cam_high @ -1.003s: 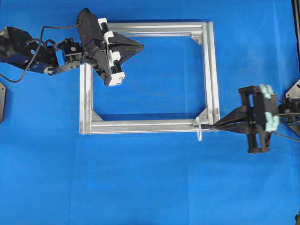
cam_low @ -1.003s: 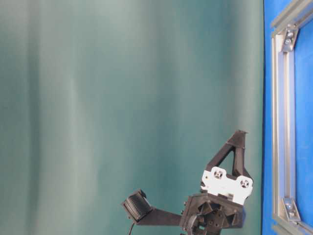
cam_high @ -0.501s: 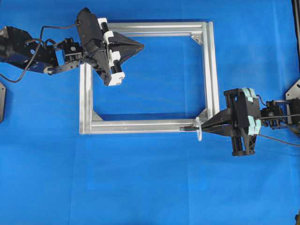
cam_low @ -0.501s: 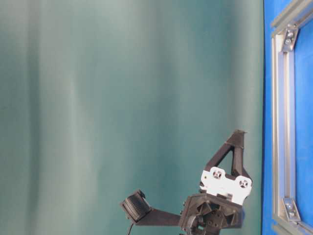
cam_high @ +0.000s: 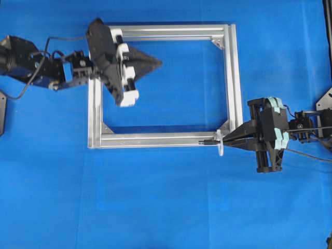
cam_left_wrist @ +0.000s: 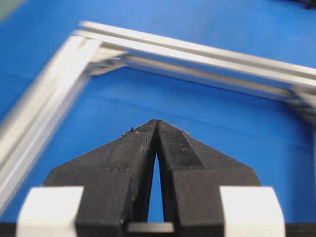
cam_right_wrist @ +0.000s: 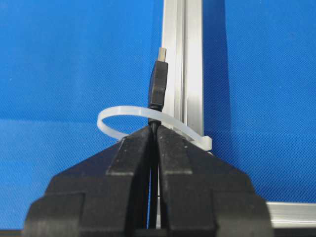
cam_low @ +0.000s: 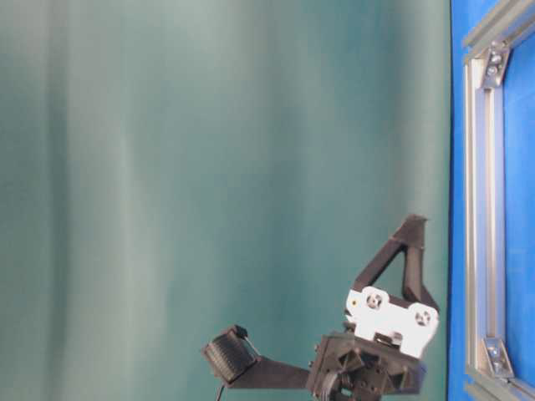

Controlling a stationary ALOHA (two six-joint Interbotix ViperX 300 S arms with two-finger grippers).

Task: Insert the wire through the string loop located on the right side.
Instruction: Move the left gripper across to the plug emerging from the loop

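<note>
Wire [cam_right_wrist: 158, 86] sits pinched in the right claw [cam_right_wrist: 154, 129], its plug just ahead of the fingertips, apparently through the string loop [cam_right_wrist: 143, 112]; left claw [cam_left_wrist: 157, 123] closed, empty.

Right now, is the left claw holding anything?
No, in the left wrist view the left claw is shut with nothing between its tips, above bare blue cloth inside the frame.
</note>
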